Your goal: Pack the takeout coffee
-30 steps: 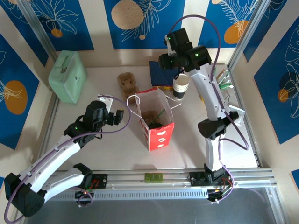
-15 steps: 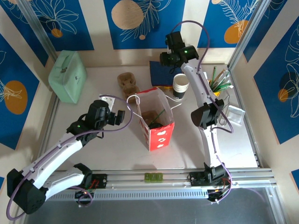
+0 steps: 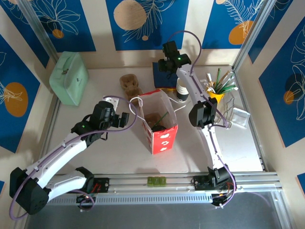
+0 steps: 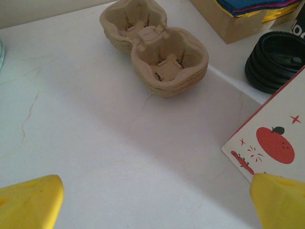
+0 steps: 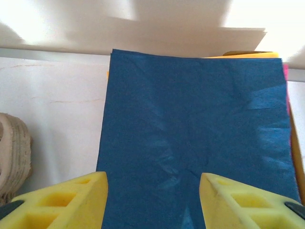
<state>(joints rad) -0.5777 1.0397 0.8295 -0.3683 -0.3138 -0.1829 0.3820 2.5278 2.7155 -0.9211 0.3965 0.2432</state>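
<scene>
Right fingers (image 5: 62,200) stand apart over blue napkins (image 5: 190,133), their bases cut off.

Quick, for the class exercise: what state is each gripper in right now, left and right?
Left gripper: open, holding nothing.
Right gripper: open, holding nothing, over the blue napkin.
</scene>
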